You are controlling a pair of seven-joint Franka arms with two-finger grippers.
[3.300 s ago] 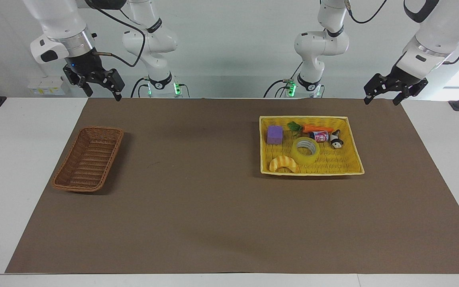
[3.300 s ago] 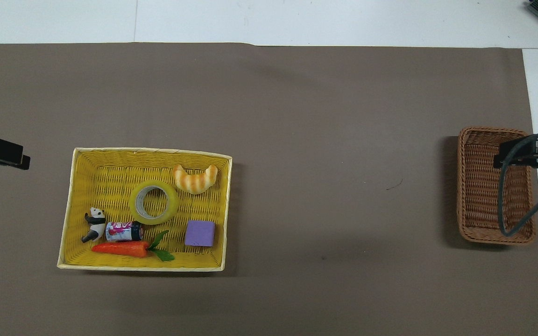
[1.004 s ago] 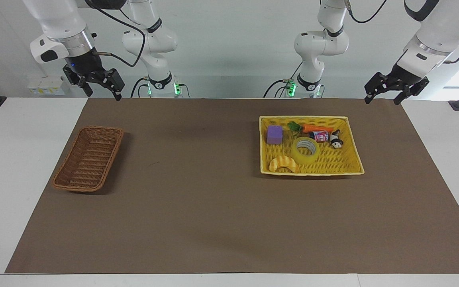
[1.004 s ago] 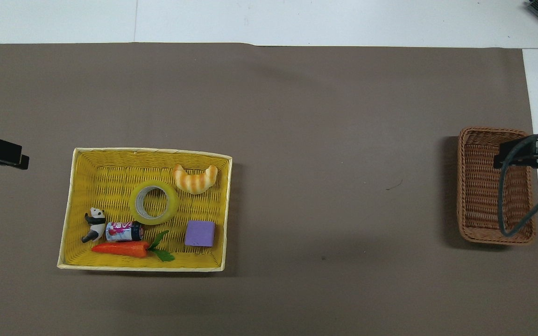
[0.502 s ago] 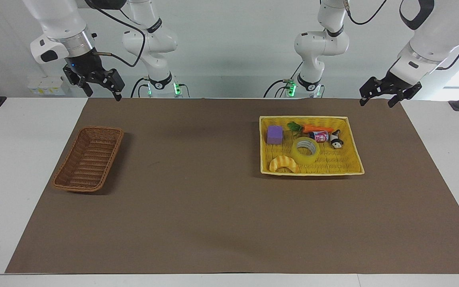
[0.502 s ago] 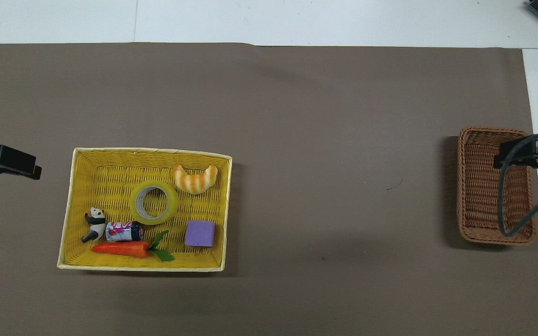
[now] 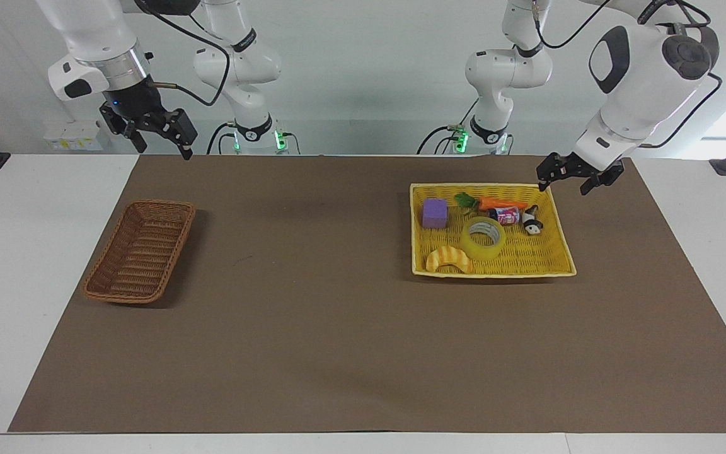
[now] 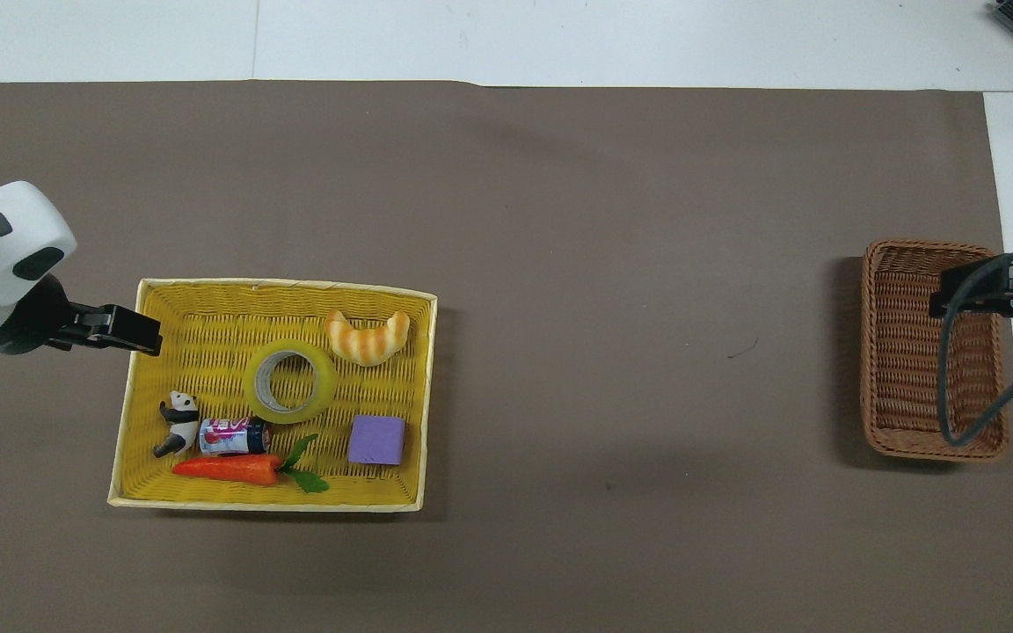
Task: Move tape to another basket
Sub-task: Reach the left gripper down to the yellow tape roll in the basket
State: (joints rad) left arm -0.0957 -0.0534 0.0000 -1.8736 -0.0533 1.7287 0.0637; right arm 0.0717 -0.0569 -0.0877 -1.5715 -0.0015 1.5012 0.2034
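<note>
Tape (image 7: 483,237): lies flat, core up, in the middle of the yellow basket (image 7: 558,222), at the left arm's end of the table; nothing grips it.
Neighbours: croissant toy (image 7: 448,259) touches or nearly touches the roll; small can (image 7: 505,215) sits just beside it, with a panda figure (image 7: 531,221), a carrot (image 7: 495,203) and a purple block (image 7: 435,213) nearby.
Left gripper (image 7: 570,179): empty, fingers apart, over the yellow basket's corner away from the robots.
Right gripper (image 7: 159,134): empty, fingers apart, waiting in the air near the brown basket (image 7: 140,250).
Risk, crowding: a finger coming down outside the roll may nudge the croissant toy or the can.
Risk, grip: the roll is wide and smooth; a pinch across only the wall may slip or tilt.
Risk, carry: the brown basket stands well apart, so a handover or long reach could drop the roll on the mat (image 7: 312,328).
</note>
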